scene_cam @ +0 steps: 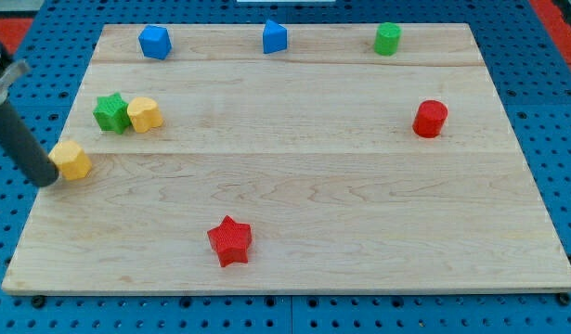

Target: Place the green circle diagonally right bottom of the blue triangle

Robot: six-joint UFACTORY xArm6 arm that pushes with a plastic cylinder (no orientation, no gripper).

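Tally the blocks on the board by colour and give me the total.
Blue: 2, the blue cube and the blue triangle
Green: 2, the green circle and the green star
Yellow: 2, one yellow block and another yellow block
Red: 2, the red cylinder and the red star
Total: 8
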